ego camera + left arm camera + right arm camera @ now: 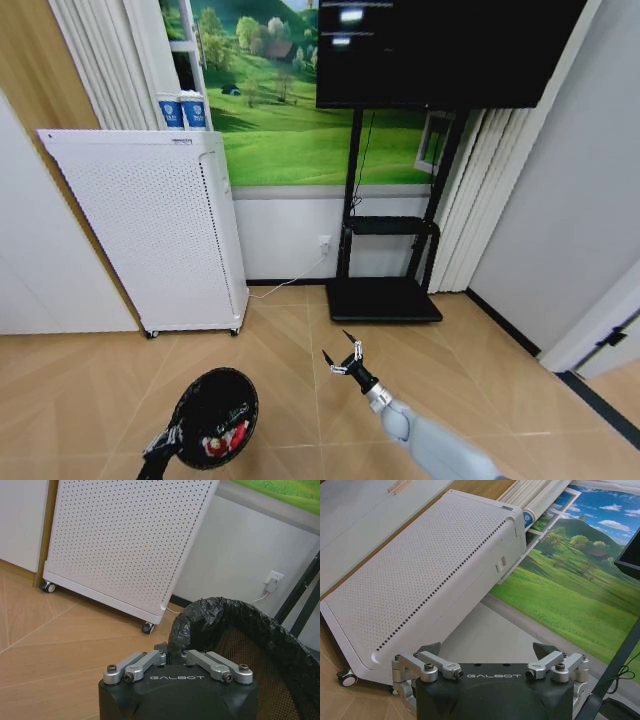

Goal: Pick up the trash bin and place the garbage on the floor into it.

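The trash bin, round and black with a black bag lining, hangs tilted at the lower left of the head view, mouth toward me. My left gripper is shut on its near rim; the left wrist view shows the left gripper pinching the crinkled bag edge of the trash bin. Red-and-white garbage lies inside the bin. My right gripper is held above the floor in the middle, open with nothing in it; in the right wrist view the right gripper has its fingers spread wide.
A white perforated appliance on castors stands against the left wall. The TV stand's flat black base sits ahead, with a cord running to a wall outlet. A grey wall closes the right side. Bare wooden floor lies between.
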### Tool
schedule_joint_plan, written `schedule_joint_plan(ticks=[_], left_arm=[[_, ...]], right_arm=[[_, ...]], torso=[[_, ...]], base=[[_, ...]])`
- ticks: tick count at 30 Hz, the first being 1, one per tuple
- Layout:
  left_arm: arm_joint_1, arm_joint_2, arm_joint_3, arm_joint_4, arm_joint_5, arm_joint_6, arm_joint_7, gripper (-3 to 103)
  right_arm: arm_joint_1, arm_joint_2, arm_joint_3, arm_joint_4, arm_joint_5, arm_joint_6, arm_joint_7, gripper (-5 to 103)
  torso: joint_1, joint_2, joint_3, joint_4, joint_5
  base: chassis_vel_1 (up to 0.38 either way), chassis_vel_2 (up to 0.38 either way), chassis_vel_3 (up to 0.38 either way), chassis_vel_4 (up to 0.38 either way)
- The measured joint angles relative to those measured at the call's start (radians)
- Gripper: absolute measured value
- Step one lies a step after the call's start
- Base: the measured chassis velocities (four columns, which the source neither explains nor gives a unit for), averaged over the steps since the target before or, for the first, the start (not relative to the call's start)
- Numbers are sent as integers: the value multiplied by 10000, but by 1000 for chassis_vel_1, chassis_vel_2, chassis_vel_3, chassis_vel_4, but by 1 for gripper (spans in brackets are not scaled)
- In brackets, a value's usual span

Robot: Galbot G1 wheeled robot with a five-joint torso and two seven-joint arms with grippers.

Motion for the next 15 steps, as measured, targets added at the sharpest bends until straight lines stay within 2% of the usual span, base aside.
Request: schedule_joint_plan(ticks=[5, 14, 15], left_arm=[[140, -136, -1, 0, 133, -55, 95, 6], [264, -286, -78, -20, 230, -116, 105, 6], [314, -361, -116, -7, 270, -161, 106, 6]], right_arm=[[-337, -39, 176, 76, -193, 0, 110, 100], [-543, -52, 247, 193, -223, -1, 303, 100], [-575, -47, 271, 191, -235, -2, 306, 100]], torso=[[-1, 0, 0, 3, 1], [-5, 2, -3, 8, -2], [-6, 3, -3, 3, 0]], base=[[78, -4, -84, 1], [202, 7, -201, -3], [130, 2, -50, 10]])
